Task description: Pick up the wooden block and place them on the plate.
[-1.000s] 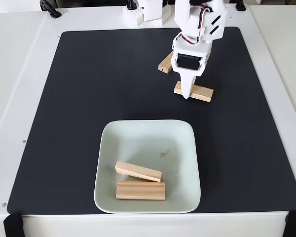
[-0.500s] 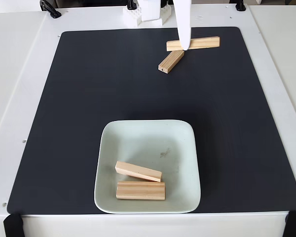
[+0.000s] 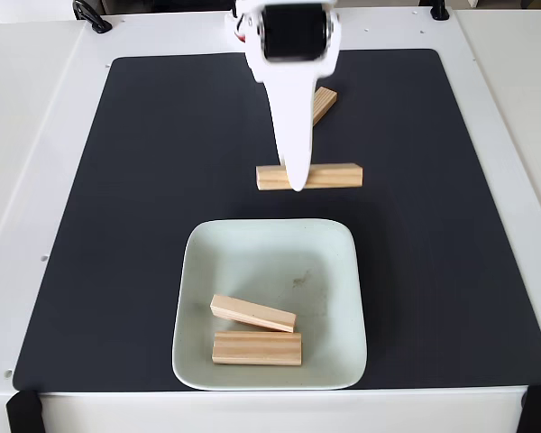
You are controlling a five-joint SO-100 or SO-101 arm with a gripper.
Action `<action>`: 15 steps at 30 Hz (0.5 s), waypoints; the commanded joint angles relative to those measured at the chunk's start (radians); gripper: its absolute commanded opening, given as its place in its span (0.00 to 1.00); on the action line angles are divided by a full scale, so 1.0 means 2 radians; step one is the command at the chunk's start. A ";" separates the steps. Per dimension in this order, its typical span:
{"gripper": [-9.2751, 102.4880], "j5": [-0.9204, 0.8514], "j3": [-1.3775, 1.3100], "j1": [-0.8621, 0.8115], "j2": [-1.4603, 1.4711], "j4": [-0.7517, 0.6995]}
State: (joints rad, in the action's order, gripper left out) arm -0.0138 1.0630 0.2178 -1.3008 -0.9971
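While clenched mid-length on one wooden block (image 3: 308,176), the claw (image 3: 297,185) carries it level just short of the plate (image 3: 343,271); light, rigid, easily pivoting if gripped off-centre.

Gripper (image 3: 298,185) with held wooden block (image 3: 329,176), now nearer the plate (image 3: 343,236).

White arm reaches down from the top centre of the frame, its black servo face toward the camera. The gripper (image 3: 297,183) tapers to a point at mid-frame, fingers (image 3: 293,153) closed on a wooden block (image 3: 329,176) lying crosswise.
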 commanded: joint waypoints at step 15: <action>0.08 -0.006 -0.281 -0.046 0.260 0.012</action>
State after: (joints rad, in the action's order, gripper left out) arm -0.0169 0.5706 0.1304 -0.7823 -0.9940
